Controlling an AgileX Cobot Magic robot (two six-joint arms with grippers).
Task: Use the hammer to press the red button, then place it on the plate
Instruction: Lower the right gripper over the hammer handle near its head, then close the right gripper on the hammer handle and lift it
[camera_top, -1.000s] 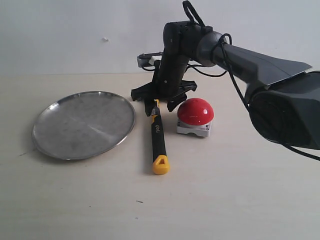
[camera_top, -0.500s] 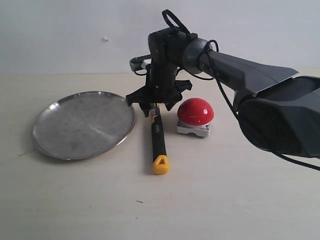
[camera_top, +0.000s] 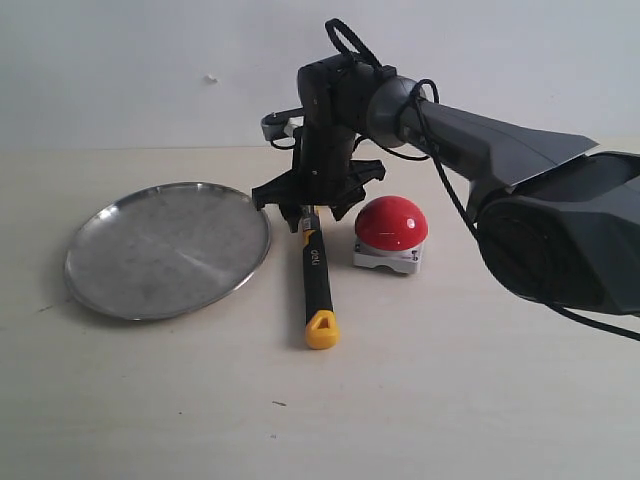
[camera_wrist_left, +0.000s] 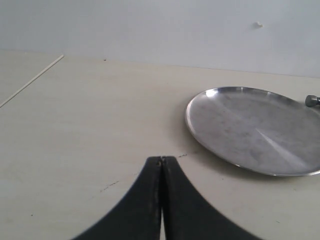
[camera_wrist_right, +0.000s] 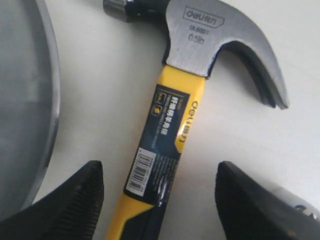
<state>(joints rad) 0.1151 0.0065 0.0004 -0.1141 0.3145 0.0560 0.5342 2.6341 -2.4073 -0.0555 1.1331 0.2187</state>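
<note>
My left hand (camera_wrist_left: 161, 200) is closed on nothing, its fingers pressed flat together. The round silver plate (camera_wrist_left: 252, 131), shiny at the rim and dull and scratched in the centre, lies on the pale surface (camera_top: 450, 380) ahead of that hand. My right hand (camera_top: 303, 205) hangs wide open over the hammer (camera_top: 317, 280), one finger on each side of the handle at its barcoded label and clear of it. The hammer lies flat beneath this hand, showing a steel claw head with a stamped logo, a barcoded label and a black handle ending in a yellow loop. The glossy red button (camera_top: 391, 222) on its grey base sits just beside the hand, on the side away from the plate.
</note>
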